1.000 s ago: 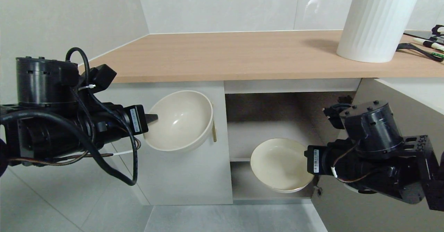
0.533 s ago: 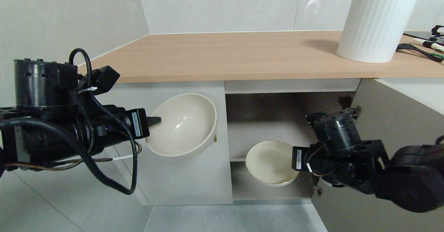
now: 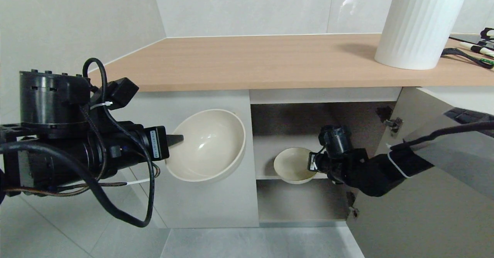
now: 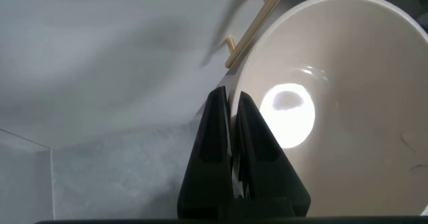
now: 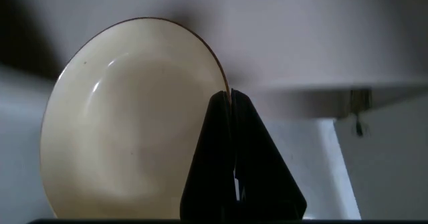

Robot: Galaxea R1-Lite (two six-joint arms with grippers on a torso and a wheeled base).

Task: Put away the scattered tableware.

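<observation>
1. Counter [image 3: 251,61] and cabinet [image 3: 324,95]. The cabinet sits beneath the counter. Its right-hand compartment stands open, with the open door [image 3: 424,211] swung aside. The closed door [image 3: 208,208] covers the left half. Treat the open compartment as the storage location.

2. Large bowl [image 3: 208,146]. It hangs in the air in front of the closed door, outside the cabinet, tilted so that its hollow faces the head camera. The left gripper [image 3: 180,138] has its fingers drawn narrow on the rim. Count this item as not yet stored.

3. Small bowl [image 3: 293,164]. It is inside the open compartment, at the level of the middle shelf [image 3: 266,161]. The right gripper [image 3: 313,162] is pinched thin on its rim. You cannot tell whether the base rests on the shelf, so count this item as in placement, not released.

4. Judged progress. Neither item is put away. What is left is to set down and release the small bowl, then bring the large bowl into the compartment.
</observation>
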